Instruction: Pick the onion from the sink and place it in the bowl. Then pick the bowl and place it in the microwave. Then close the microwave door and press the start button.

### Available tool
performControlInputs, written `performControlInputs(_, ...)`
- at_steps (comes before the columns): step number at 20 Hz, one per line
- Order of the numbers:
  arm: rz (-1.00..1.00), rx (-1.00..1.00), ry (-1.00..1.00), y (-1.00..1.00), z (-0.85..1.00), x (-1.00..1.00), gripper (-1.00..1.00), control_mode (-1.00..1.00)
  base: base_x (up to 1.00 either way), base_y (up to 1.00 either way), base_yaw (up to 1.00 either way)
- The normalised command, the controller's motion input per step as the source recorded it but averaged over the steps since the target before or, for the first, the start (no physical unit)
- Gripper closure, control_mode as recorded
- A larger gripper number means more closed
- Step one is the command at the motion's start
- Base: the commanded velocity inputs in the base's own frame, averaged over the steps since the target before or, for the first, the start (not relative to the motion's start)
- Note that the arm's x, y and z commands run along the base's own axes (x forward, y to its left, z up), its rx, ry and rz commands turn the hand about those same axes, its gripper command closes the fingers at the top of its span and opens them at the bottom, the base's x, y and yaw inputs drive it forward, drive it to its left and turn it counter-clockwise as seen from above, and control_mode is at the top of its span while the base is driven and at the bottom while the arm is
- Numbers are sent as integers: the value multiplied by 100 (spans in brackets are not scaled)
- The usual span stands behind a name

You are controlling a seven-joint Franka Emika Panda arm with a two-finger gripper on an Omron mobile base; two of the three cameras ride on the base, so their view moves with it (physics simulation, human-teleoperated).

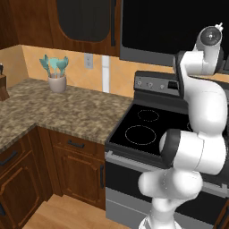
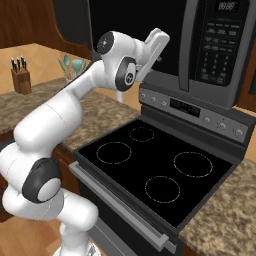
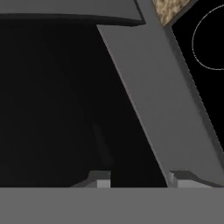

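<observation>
Reaching up against the microwave (image 2: 165, 35), we have the hand at its dark front, above the stove (image 2: 160, 175). In the hand view the gripper (image 3: 133, 180) shows two finger stubs standing apart against dark glass, with nothing between them; whether they are closing we cannot tell. The door (image 2: 135, 30) looks shut, so we judge the bowl is inside and the start button on the panel (image 2: 220, 40) remains.

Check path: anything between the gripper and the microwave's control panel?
One thing visible. In the right base view the hand sits up against the microwave front, left of the control panel; only the door's handle lies between.
</observation>
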Motion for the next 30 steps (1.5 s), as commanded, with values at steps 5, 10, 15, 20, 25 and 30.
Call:
performControlInputs(5, 2, -5, 0, 18, 1, -83, -100, -100, 0, 0, 0)
performControlInputs(10, 1, -8, 5, 14, 18, -96, -100, -100, 0, 0, 0)
performControlInputs(15, 25, -41, 9, 9, 3, -93, -100, -100, 0, 0, 0)
performControlInputs(20, 32, -52, 28, 3, 0, -90, -100, -100, 0, 0, 0)
performControlInputs(25, 19, -58, 31, 27, 0, -88, -100, -100, 0, 0, 0)
performControlInputs(30, 8, -64, 12, 22, 6, -67, 100, -100, 0, 0, 0)
